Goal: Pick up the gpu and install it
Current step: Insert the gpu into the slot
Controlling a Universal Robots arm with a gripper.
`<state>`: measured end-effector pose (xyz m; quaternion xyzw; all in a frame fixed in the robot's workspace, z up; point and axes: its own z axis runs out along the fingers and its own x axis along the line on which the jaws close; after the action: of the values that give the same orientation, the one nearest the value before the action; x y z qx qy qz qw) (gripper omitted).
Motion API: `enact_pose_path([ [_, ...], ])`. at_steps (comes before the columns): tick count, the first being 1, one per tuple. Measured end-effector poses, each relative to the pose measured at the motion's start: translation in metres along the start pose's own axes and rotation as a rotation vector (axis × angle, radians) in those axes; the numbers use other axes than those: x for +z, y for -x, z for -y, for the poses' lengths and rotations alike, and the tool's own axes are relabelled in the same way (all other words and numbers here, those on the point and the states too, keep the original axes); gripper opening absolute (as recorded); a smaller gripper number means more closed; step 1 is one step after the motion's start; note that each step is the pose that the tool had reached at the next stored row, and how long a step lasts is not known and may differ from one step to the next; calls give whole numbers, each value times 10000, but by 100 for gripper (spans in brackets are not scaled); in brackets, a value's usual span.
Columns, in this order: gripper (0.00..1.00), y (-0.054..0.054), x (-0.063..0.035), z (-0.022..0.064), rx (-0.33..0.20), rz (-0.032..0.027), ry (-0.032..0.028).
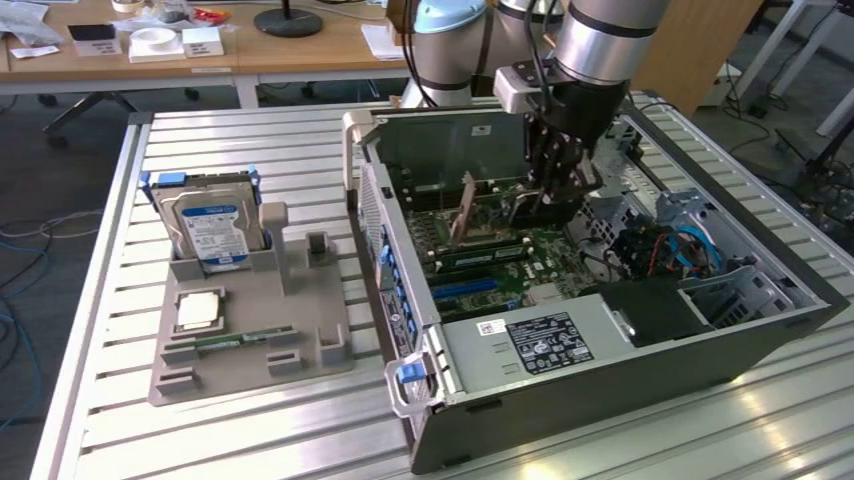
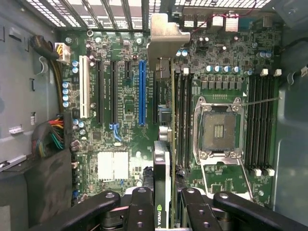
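Upper middle of the exterior view, inside the case (image 1: 601, 385), the gripper (image 1: 551, 195) is part-closed on the gpu (image 2: 161, 163), held edge-on over the motherboard (image 2: 122, 91): probably light, stiff and fragile, best gripped by its edges.

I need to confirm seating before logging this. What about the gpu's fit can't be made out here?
1) Contact edge of the gpu and the slot beneath: wrist view, the edge-on card hides them.
2) Same joint, exterior view: the gripper stands in front.
3) Print on the power supply label: exterior view, too small to read.
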<state>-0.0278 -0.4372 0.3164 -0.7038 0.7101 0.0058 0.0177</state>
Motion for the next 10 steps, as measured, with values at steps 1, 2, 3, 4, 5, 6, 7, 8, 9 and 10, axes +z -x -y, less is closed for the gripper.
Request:
enact_pose_path([
  [1, 27, -3, 6, -1, -1, -1, 0],
  [2, 27, -12, 6, -2, -1, -2, 1],
  [3, 27, -22, 8, -3, -2, -1, 0],
  [4, 27, -32, 9, -3, -3, 0, 0],
  [5, 27, -42, 9, -4, -5, -1, 1],
  [6, 27, -52, 10, -4, -7, -1, 0],
  [7, 27, -62, 11, -5, -8, -2, 1],
  [8, 27, -72, 12, -6, -8, 0, 0],
  [9, 27, -84, 12, -7, -10, 0, 0],
  [10, 27, -98, 12, -8, -11, -1, 1],
])
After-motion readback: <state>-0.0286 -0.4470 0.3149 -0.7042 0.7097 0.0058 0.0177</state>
